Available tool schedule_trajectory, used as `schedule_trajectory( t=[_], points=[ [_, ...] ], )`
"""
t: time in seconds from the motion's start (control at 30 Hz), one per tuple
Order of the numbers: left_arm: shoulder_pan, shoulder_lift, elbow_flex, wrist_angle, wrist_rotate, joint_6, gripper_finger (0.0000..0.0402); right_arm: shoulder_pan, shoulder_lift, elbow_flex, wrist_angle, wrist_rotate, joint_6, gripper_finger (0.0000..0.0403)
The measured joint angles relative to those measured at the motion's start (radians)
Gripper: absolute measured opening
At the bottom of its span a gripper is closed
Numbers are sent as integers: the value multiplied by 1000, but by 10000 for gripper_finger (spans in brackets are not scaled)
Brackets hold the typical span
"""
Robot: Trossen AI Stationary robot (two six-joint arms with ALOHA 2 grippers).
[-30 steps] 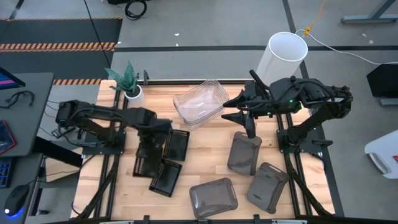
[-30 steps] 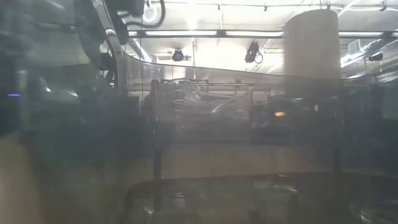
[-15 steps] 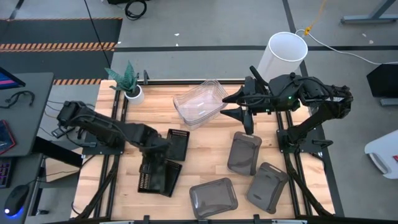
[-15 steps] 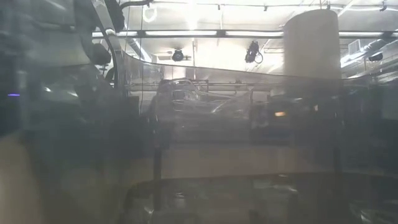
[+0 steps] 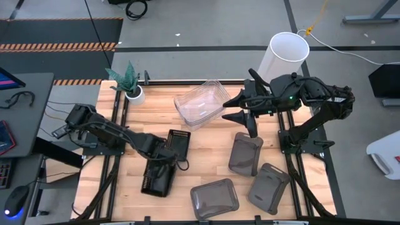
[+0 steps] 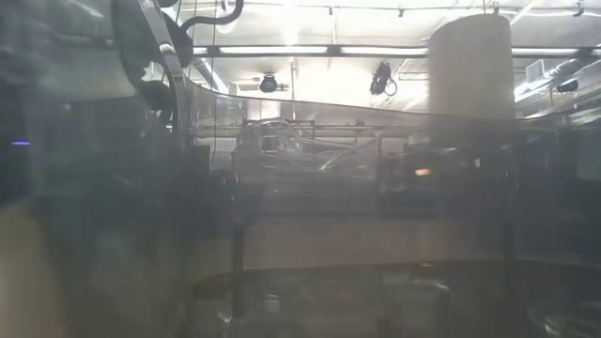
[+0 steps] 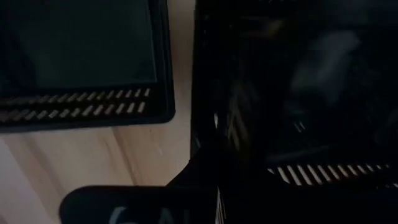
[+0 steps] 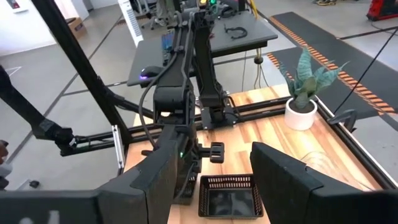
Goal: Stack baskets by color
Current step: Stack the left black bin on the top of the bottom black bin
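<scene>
1. High view, left side of the bench: my left gripper point(image 5: 164, 164) is pinched tight on a black basket point(image 5: 157, 178) lying over what looks like another black one near the front edge. A third black basket point(image 5: 179, 144) sits just beside it, toward the middle.
2. Risk: the grip is on the rim only, so the basket could tilt and catch on the lower one's edge instead of nesting. The left wrist view is too dark to check the alignment.
3. Middle, back edge: the clear baskets point(image 5: 201, 103) are already nested.
4. Right: my right gripper point(image 5: 250, 109) hovers with its fingers spread and nothing in them, high above the grey baskets point(image 5: 245, 154), which lie spread out toward the front right corner.
5. Risk: dropping off-centre there would shove a grey bin into its neighbour.
</scene>
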Motion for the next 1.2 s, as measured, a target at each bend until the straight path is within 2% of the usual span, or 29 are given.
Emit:
schedule_trajectory(
  t=[0.47,0.8,0.93,1.2],
  points=[
    [-31,30,32,46,9,89,0,2,0,0,4,-7,2,208],
    [-46,89,32,52,10,89,8,2,0,0,13,-19,14,208],
    [-48,101,32,38,30,84,42,2,0,0,14,-23,14,208],
    [-38,97,53,11,44,62,147,2,0,0,7,-23,14,208]
  ],
)
